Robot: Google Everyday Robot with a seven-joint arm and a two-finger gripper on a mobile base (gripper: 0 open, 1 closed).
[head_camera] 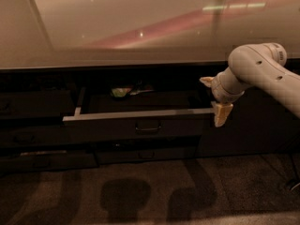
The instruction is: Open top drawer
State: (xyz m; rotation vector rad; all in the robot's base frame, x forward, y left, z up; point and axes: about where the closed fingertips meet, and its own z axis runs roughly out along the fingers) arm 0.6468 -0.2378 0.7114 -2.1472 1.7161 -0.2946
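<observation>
- Under the pale, glossy worktop (pixel 140 32), in the row of dark cabinet fronts, the top drawer (pixel 108 128) stands open, its front well forward of the fronts around it.
- The drawer front is flat and dark, with a light strip along its top edge and 1 small loop handle (pixel 148 127) in the middle.
- Inside the drawer, near the back, lies a small green thing (pixel 121 92) with some other small items beside it; what they are I cannot tell.
- The gripper (pixel 213 97) is at the right end of the drawer front, at the end of the white arm (pixel 262 71) that comes in from the right.
- Its 2 beige fingers (pixel 221 114) are spread apart: 1 is over the inside of the drawer, the other is just at the right end of the front and seems to touch it.
- The gripper does not clamp anything that I can see; the handle is well apart from it, to its left.
- Below the open drawer there is a shorter drawer front (pixel 145 153) with the same kind of handle, and it is closed.
- On the carpet floor (pixel 243 191) in front of the cabinets lie dark shadows.
</observation>
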